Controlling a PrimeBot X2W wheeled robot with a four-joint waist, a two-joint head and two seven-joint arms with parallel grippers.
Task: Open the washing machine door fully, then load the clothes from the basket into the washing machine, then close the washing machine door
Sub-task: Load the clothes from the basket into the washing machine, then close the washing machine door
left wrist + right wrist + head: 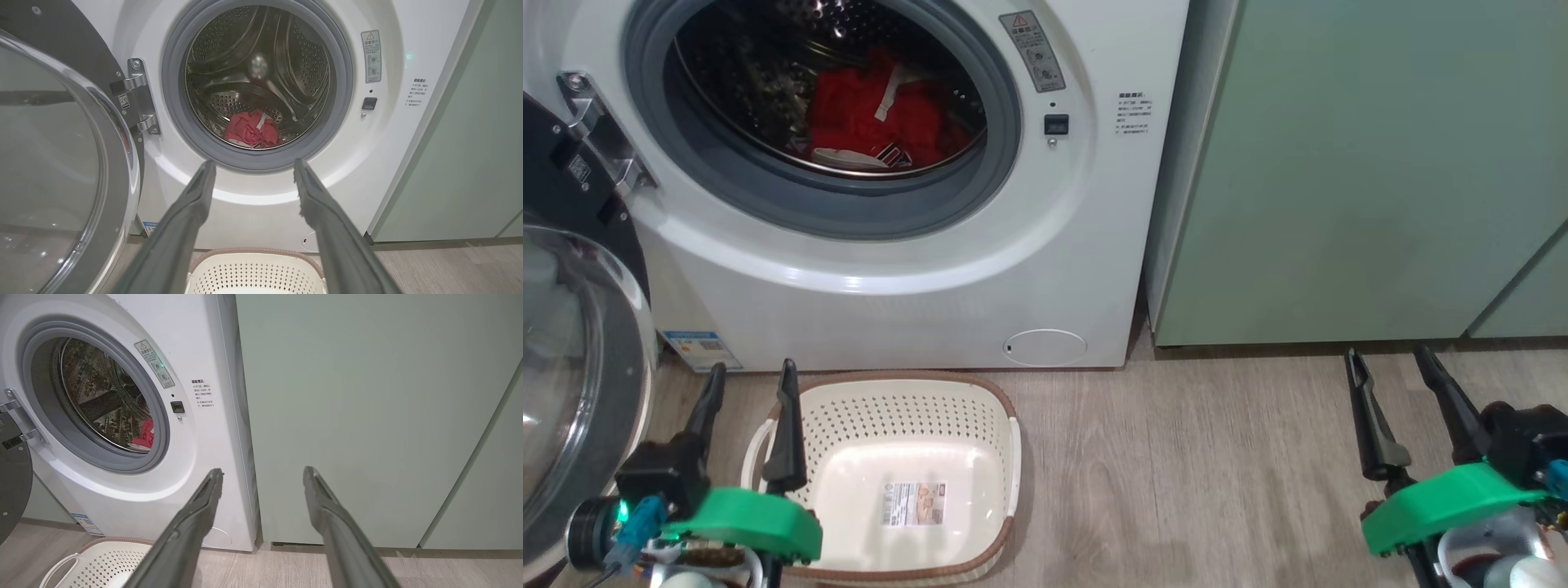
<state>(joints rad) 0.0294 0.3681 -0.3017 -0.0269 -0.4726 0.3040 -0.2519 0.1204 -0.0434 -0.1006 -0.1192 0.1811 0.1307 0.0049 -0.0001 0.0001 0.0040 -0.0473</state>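
Gaping: two grippers (752, 366) (1387, 354), one washing machine door (580, 343)

My head camera looks down from above: the washing machine (915, 278) at ten o'clock, the basket (907, 425) at seven. My left wrist camera faces the drum (261, 73) head-on; my right sees it at ten o'clock.

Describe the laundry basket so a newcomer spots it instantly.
Find the big white washing machine with its door swung open. On the floor in front of it sits the basket, low and empty. Unlike the white machine and pale green cabinet, it is cream perforated plastic with a brown rim and a label sticker on its bottom.
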